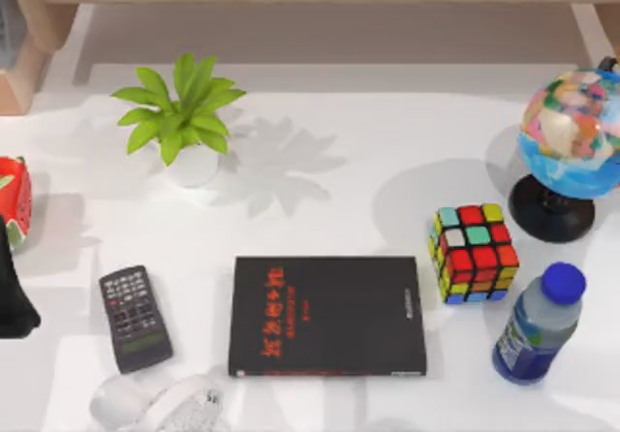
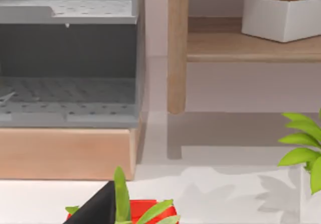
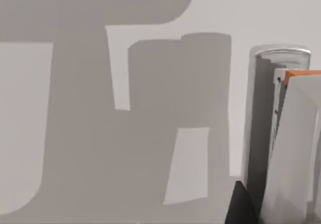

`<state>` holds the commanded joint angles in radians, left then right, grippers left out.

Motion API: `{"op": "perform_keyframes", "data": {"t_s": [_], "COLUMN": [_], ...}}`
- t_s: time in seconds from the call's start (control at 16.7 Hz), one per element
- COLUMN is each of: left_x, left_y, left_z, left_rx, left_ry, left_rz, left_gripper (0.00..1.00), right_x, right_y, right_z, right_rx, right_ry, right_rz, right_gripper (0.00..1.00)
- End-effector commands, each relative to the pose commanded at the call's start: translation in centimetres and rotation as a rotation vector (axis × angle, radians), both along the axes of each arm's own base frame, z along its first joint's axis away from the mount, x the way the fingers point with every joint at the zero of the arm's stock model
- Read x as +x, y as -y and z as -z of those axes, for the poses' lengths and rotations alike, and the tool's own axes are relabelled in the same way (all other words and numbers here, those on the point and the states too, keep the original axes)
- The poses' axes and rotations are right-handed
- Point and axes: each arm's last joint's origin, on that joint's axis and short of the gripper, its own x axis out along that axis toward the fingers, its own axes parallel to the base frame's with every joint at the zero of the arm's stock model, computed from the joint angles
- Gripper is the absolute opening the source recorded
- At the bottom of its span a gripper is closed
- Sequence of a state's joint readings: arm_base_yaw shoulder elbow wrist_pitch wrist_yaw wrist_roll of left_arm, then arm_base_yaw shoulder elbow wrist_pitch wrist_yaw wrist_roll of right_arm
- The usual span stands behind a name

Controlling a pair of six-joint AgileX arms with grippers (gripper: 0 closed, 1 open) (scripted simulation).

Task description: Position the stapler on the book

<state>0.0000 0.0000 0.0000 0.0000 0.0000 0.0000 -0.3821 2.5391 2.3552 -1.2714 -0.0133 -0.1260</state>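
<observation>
- Nothing's been done yet: the book (image 1: 327, 316) cover is left bare.
- What's probably the stapler (image 1: 160, 403), a whitish thing, is seen just past the remote (image 1: 136, 318) from the left claw (image 1: 15, 296).
- Claw state can't be told; grabbing and placing are still owed.

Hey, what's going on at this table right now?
Nothing is being handled yet. The book lies flat near the table's front edge with its cover bare, so the stapler is not on it. A whitish object just left of the book's front corner may be the stapler, but I cannot tell. The left gripper sits at the table's left edge beside a red strawberry-shaped thing. The right wrist view faces a grey-and-white object.
</observation>
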Motion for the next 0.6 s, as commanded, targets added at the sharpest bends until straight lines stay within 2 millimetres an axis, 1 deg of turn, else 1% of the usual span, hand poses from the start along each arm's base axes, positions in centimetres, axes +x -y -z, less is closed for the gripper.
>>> {"op": "perform_keyframes", "data": {"t_s": [0.12,0.18,0.3,0.42,0.54,0.6], "left_x": [0.0,0.0,0.0,0.0,0.0,0.0], "left_y": [0.0,0.0,0.0,0.0,0.0,0.0], "left_z": [0.0,0.0,0.0,0.0,0.0,0.0], "left_rx": [0.000,0.000,0.000,0.000,0.000,0.000], "left_ry": [0.000,0.000,0.000,0.000,0.000,0.000], "left_rz": [0.000,0.000,0.000,0.000,0.000,0.000], "left_gripper": [1.00,1.00,1.00,1.00,1.00,1.00], "right_x": [-0.9,-1.3,-2.2,-3.2,-4.4,-4.9], "right_y": [-0.4,-0.9,-2.7,-5.5,-8.9,-10.8], "right_z": [-2.9,-4.6,-8.3,-11.8,-14.8,-16.0], "right_rx": [-0.007,-0.012,-0.019,-0.020,-0.010,-0.001], "right_ry": [0.035,0.061,0.121,0.183,0.241,0.266], "right_rz": [0.030,0.043,0.062,0.073,0.073,0.070], "right_gripper": [0.00,0.00,0.00,0.00,0.00,0.00]}}
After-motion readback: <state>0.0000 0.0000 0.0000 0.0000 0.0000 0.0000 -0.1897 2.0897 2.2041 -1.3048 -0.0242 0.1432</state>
